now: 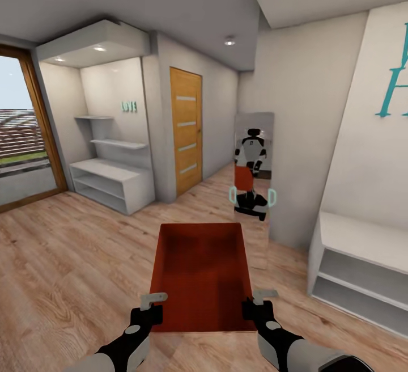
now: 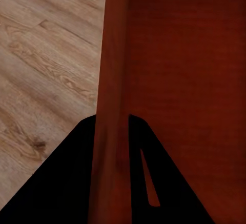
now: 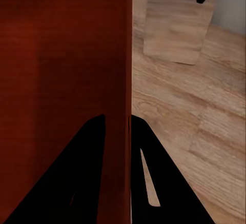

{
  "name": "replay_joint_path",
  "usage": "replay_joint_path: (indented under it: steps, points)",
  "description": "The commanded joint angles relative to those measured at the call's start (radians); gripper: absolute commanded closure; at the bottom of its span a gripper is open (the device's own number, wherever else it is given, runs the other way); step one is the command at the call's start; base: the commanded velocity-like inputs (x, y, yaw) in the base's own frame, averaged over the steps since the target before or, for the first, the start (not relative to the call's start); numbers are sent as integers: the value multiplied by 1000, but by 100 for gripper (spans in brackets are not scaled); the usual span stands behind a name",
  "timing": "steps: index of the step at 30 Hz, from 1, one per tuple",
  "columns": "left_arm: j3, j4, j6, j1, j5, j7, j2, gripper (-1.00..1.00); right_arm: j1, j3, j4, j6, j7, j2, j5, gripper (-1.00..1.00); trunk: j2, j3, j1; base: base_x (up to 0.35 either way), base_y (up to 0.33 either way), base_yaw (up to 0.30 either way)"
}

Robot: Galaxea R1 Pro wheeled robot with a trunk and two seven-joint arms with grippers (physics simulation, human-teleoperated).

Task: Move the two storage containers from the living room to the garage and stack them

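I hold one orange-red storage container [image 1: 201, 275] level in front of me, above light wood plank flooring [image 1: 68, 270]. My left gripper [image 1: 152, 304] is shut on its left wall near the close corner. My right gripper [image 1: 259, 299] is shut on its right wall. In the left wrist view the container wall [image 2: 114, 70] runs between the dark fingers [image 2: 77, 172]. The right wrist view shows the other wall [image 3: 120, 55] pinched the same way. The bin looks empty inside. The second container, the garage and its concrete floor are out of view.
A tall mirror [image 1: 254, 168] straight ahead reflects me and the bin. A wooden door [image 1: 186, 131] stands left of it. White shelving [image 1: 110, 182] sits at the back left beside a wood-framed glass door [image 1: 22, 134]. A low white shelf unit [image 1: 357, 270] lines the right wall.
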Motion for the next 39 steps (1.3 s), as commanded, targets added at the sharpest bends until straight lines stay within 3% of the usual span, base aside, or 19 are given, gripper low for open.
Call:
replay_joint_path:
  steps: [1, 16, 39]
  points:
    - [24, -3, -3, -1, -5, 11, 14, 100, -1, -67, 1, 0, 2, 1, 11, 100, -1, -1, 1, 321, 0, 53]
    - [24, -3, -3, -1, -5, 11, 14, 100, -1, -67, 1, 0, 2, 1, 10, 100, -1, 0, 1, 321, 0, 229]
    - [24, -3, -3, -1, -5, 11, 14, 100, -1, -67, 1, 0, 2, 1, 11, 100, -1, 0, 1, 321, 0, 12]
